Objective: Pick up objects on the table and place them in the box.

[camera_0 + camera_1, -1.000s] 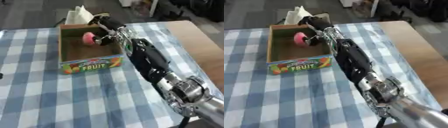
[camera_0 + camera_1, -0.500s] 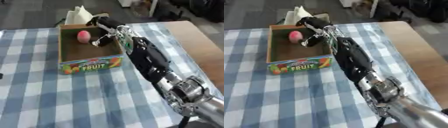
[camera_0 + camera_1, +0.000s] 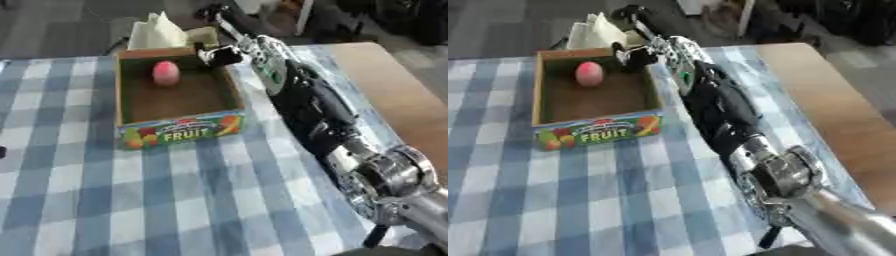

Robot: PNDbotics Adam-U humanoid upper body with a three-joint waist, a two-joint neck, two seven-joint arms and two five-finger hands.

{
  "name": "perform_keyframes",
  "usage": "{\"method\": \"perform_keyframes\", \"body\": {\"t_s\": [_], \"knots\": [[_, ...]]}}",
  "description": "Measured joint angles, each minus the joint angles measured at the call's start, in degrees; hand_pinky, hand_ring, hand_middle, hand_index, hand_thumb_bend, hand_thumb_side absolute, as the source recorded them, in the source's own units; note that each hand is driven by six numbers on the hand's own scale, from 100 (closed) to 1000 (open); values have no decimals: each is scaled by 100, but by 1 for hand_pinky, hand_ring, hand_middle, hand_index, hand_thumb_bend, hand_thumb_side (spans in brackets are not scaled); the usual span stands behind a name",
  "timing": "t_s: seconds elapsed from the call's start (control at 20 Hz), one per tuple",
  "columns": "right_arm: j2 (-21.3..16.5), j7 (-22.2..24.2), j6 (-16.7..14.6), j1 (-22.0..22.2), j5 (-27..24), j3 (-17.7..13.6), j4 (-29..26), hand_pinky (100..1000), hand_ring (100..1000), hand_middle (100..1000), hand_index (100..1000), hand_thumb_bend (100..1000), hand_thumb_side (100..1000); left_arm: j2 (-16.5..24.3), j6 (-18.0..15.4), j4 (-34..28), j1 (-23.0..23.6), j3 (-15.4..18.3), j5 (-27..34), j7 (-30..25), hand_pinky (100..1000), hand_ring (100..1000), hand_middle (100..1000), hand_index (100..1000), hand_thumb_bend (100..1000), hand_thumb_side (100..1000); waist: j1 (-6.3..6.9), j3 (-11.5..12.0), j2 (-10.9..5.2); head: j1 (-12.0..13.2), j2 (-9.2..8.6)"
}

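Observation:
A pink round fruit [image 3: 165, 73] lies on the floor of the cardboard box [image 3: 179, 131], toward its far side, with nothing touching it. The box's front wall carries a "FRUIT" label. My right arm stretches from the lower right up along the box's right side. My right hand [image 3: 222, 54] hovers at the box's far right corner, a short way right of the fruit, open and holding nothing.
The box stands on a blue and white checked cloth [image 3: 105, 200]. Bare wooden tabletop [image 3: 398, 85] shows to the right. A white crumpled paper [image 3: 157, 32] sticks up just behind the box. A small dark shape [image 3: 2, 151] shows at the left edge.
A second ago my right hand was open beside the pink fruit in the box. The fruit still lies inside, and the hand has drawn back right to the far corner.

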Motion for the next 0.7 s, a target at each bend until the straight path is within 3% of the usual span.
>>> {"method": "perform_keyframes", "body": {"t_s": [0.15,0.45,0.7], "knots": [[-94,-135,121,16,-289,-44,87,647,831,805,894,101,266,5,5,-1,8,25,0,21,685,504,525,659,100,851,-10,-79,-9,69,-1],[-724,-630,603,154,-848,-632,833,634,827,797,890,100,277,10,12,-2,14,40,0,50,685,504,525,659,100,851,-44,-112,-32,166,-22],[-885,-1024,787,167,-1343,-559,1286,634,827,796,887,100,271,11,12,-3,16,40,0,50,685,504,525,659,100,849,-44,-114,-38,169,-22]]}}
